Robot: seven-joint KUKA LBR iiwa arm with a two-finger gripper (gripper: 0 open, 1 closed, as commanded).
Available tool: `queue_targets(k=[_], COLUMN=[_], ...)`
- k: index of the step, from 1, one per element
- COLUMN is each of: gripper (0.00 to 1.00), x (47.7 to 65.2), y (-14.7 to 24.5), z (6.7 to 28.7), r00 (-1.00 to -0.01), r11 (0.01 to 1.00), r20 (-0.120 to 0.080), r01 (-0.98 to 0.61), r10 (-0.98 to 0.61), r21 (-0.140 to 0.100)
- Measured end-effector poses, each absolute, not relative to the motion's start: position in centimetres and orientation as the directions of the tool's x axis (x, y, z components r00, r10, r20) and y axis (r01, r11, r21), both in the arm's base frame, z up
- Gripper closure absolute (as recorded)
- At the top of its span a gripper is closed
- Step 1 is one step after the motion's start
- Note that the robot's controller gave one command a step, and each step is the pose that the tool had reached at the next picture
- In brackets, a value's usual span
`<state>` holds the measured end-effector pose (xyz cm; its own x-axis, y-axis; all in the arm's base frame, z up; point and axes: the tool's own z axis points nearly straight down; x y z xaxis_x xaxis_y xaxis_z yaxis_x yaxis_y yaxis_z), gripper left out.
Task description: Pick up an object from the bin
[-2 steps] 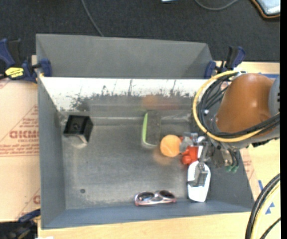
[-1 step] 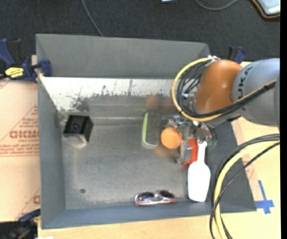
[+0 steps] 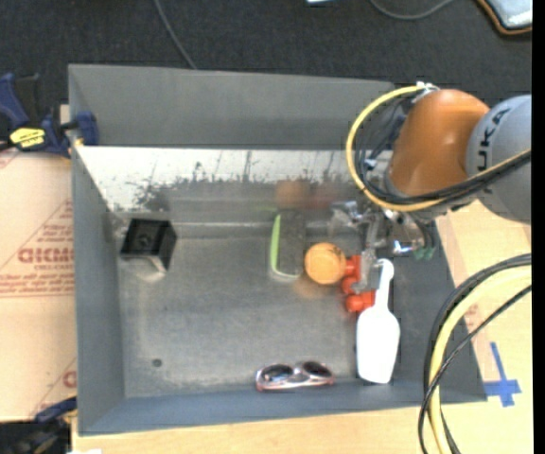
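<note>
Camera view, from above. Arm w/ orange cover (image 3: 433, 149) reaches in from the right. Gripper (image 3: 371, 245) sits low at the right side of the bin (image 3: 206, 324), nearer the far wall. Gripper state: can't tell whether clenched or released. No item seen held in it.

Items nearest the gripper:
- orange ball (image 3: 324, 264), just left of it
- small red piece (image 3: 354, 293), touching or just beside the ball on its right side
- white scoop (image 3: 378, 340), handle end right by the gripper, body running toward the near wall

Green-edged item (image 3: 277, 246) is just left of the ball. Well apart: black box (image 3: 147, 239) at left, sunglasses (image 3: 294, 375) by the near wall.

Assessment: pick not done. All items appear to rest on the bin floor. Likely target is the ball, red piece or scoop, but can't say which. Still to do: grip one item and lift it clear.
</note>
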<state>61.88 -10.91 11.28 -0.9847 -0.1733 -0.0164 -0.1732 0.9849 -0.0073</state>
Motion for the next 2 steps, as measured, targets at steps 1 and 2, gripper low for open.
queue_targets(k=[1, 2], gripper=[0.0, 0.0], x=[60.3, 61.9], y=[-8.7, -10.7], z=[10.0, 7.1], r00=[-0.943, -0.971], r11=[0.943, 0.971], r20=[-0.005, -0.022], r01=[0.334, 0.238], r10=[0.334, 0.238], r21=[0.001, 0.0])
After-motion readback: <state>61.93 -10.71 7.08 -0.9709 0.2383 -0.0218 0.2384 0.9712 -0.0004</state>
